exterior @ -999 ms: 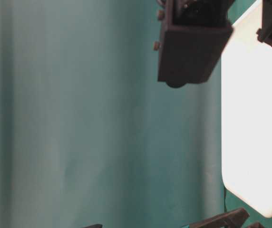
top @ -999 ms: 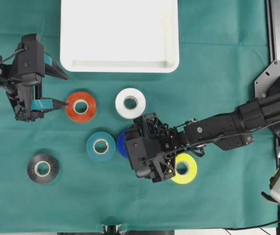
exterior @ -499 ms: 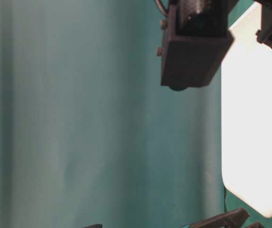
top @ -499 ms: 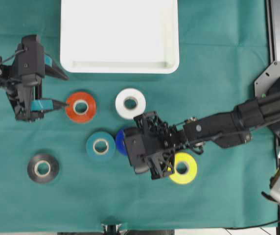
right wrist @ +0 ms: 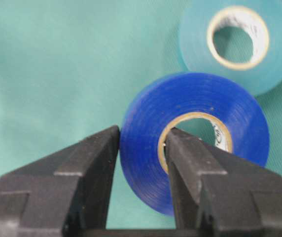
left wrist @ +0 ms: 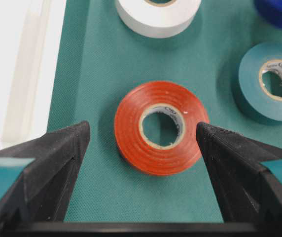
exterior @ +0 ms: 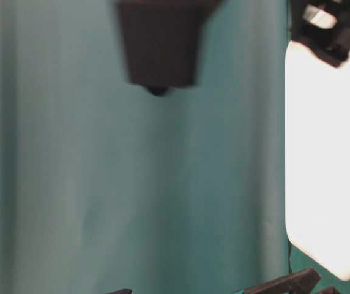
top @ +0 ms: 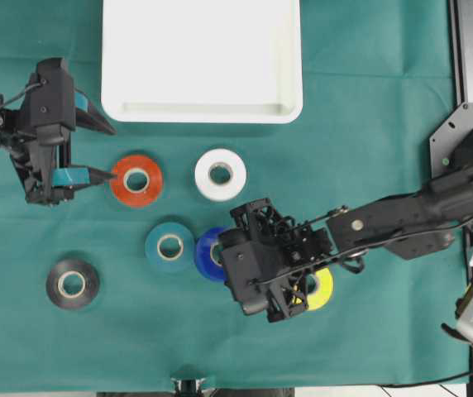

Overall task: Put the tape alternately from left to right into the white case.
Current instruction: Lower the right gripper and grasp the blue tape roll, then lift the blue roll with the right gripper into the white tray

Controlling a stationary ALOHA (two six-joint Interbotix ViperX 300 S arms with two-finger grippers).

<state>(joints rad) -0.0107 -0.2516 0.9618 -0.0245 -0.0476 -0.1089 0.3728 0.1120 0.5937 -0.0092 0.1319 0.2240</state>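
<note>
Now that the right gripper (right wrist: 142, 148) has closed, its jaws clamp the wall of the blue roll (right wrist: 195, 140), one finger outside the rim and the other inside the core hole. A second ago these jaws stood partly apart above the same roll; in the overhead view the wrist has since shifted down-frame and the blue roll (top: 209, 253) shows more fully beside the teal roll (top: 169, 246). Whether the roll has left the cloth (top: 369, 107) cannot be told from these views.

The left gripper (left wrist: 142, 140) has not moved. Its jaws stand wide, straddling the orange roll (left wrist: 160, 127) without touching it.

The case (top: 202, 112) lies at the top of the table, well apart from the right gripper but close to the left one, and holds no roll. White (top: 220, 174), black (top: 72, 284) and yellow (top: 322, 285) rolls remain on the cloth; the yellow one is largely covered by the right wrist.

Judgement: the grasp step is complete on the right side. Next comes a lift and a carry up-frame to the case. A grip on one wall only may let the roll swing or slip.
</note>
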